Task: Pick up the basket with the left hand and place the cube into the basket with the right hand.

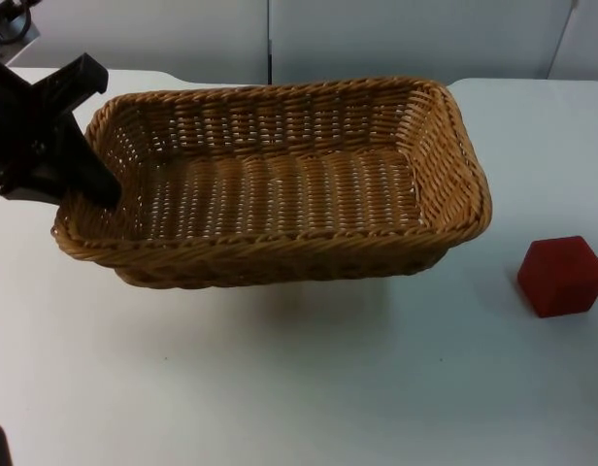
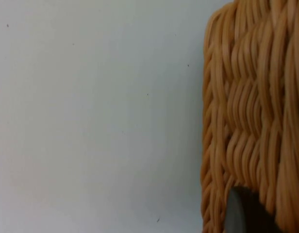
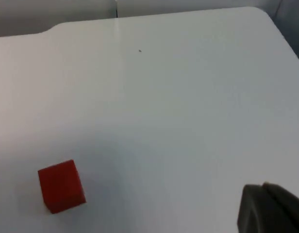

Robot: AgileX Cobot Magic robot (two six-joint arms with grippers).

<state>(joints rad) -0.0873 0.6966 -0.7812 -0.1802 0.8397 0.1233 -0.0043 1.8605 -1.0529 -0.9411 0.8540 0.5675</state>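
Observation:
A long woven wicker basket point(image 1: 280, 248) lies across the middle of the top view, empty inside. My left gripper point(image 1: 85, 186) is shut on the rim of its left short end, one finger reaching down inside the wall. The basket's woven side point(image 2: 256, 111) stands close in the left wrist view, with a black fingertip point(image 2: 246, 216) against it. A shadow lies on the table under the basket's front side. A red cube point(image 1: 562, 276) rests on the table right of the basket, apart from it. My right gripper point(image 3: 268, 208) waits above the table, well away from the cube point(image 3: 61, 186).
The white table point(image 1: 299, 388) runs back to the grey partition wall point(image 1: 406, 34). Bare table surface lies in front of the basket and around the cube.

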